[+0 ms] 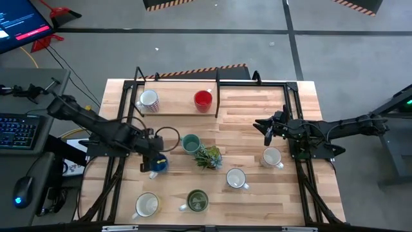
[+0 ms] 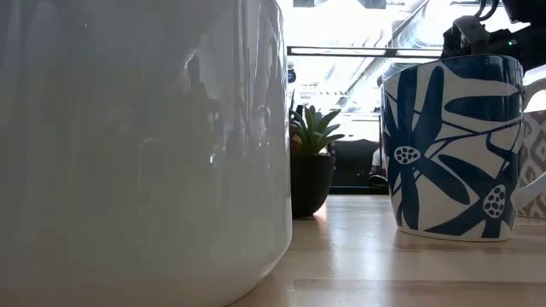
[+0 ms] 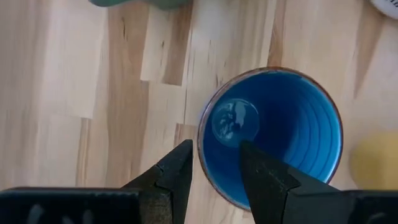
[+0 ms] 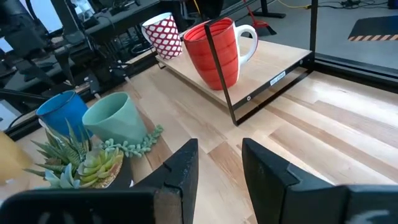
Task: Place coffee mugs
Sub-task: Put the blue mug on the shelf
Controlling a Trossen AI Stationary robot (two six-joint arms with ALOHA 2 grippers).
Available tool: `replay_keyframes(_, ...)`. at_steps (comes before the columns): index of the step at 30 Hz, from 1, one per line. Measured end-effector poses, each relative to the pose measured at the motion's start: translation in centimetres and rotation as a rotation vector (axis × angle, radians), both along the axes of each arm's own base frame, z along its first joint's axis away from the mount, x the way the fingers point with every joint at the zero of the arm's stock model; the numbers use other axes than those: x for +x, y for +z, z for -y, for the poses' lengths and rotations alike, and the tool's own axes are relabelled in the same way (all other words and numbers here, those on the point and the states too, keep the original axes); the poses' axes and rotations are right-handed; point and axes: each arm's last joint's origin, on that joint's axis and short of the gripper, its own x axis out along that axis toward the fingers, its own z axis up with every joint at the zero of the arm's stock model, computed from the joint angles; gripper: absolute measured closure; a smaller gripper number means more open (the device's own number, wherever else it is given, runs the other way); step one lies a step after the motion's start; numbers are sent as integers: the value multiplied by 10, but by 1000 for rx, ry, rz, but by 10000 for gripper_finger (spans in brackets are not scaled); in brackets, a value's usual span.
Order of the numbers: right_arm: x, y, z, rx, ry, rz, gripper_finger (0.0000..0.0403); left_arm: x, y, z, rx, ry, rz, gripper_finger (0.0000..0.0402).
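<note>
Altogether 8 mugs point(image 1: 149, 100) and 1 plant point(image 1: 208, 156); left pincer point(image 3: 215, 167) straddles blue mug point(image 3: 273, 134) rim, right pincer point(image 4: 219, 163) apart

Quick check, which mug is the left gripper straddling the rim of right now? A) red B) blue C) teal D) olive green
B: in the left wrist view the left gripper has one finger inside and one outside the rim of the blue mug; the high view puts that arm's tip over the same mug.

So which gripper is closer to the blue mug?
Left. The left gripper straddles the blue mug rim; the right gripper hangs empty across the table.
</note>
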Motion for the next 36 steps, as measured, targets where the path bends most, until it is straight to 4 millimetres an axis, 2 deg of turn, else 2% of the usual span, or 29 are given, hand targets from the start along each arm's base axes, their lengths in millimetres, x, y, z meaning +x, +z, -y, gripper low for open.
replay_keyframes(15,0,-1,0,0,4,-8,299,13,-18,5,37,-1,-84,282)
replay_keyframes(29,0,-1,-1,6,22,-13,299,31,-44,8,122,20,-171,284)
replay_keyframes(32,0,-1,-1,6,22,-17,299,34,-46,6,122,28,-171,306)
replay_keyframes(36,0,-2,-1,6,23,-21,299,37,-47,1,118,50,-167,374)
